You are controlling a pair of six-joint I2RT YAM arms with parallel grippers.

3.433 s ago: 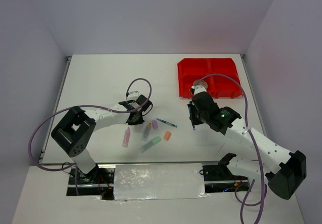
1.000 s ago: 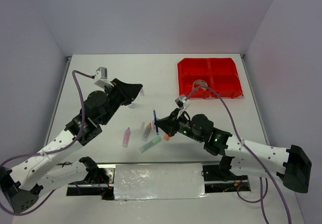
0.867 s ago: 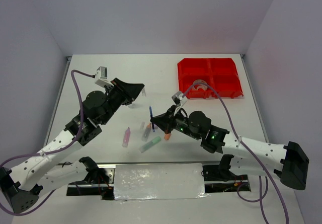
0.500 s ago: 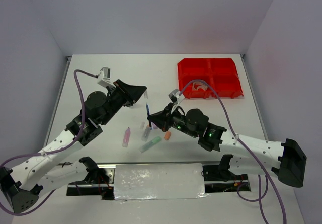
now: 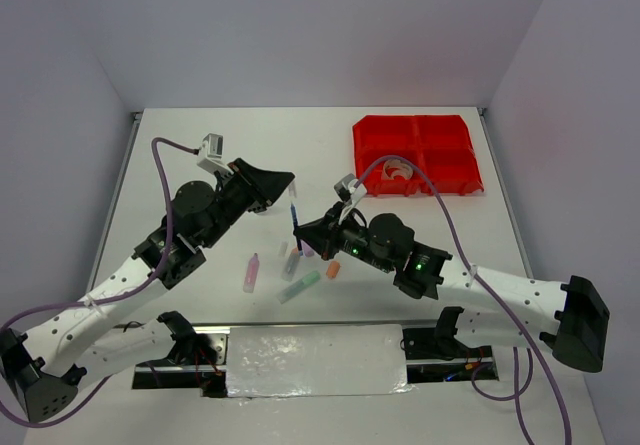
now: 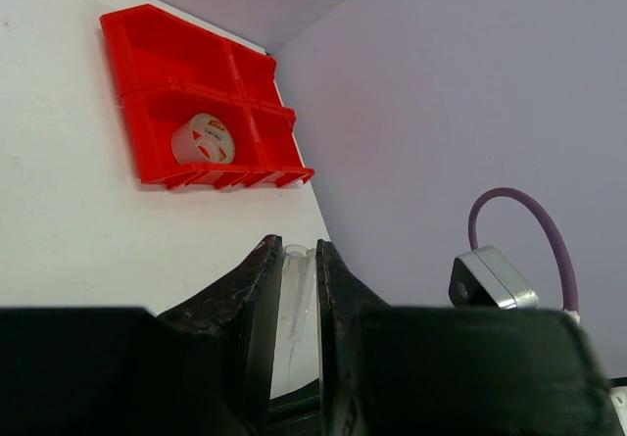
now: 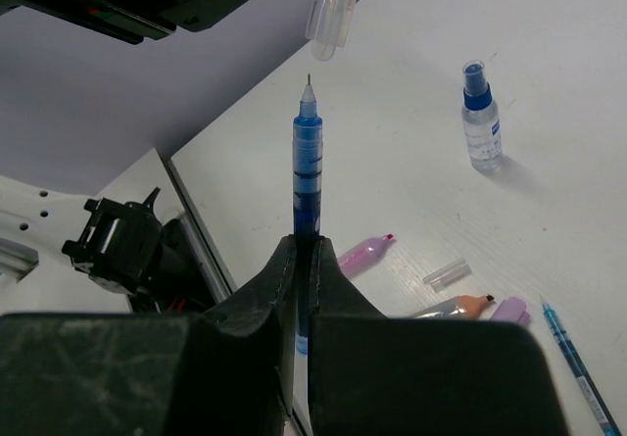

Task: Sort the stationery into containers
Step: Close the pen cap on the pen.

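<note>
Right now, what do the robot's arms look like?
The left arm and right arm are white tubes with chunky black joints. The left gripper and right gripper are black. A purple cable loops along each. The right one has a tiny green light.

white table (image 5: 200,145) bears red bins (image 5: 441,129), highlighters (image 5: 300,286), a spray bottle (image 7: 481,127).

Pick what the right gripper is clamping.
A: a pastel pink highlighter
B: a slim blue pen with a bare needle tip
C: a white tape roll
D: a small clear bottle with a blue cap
B: in the right wrist view the right gripper is shut on the slim blue pen, its tip pointing up toward the clear plastic cap pinched in the left gripper.
</note>
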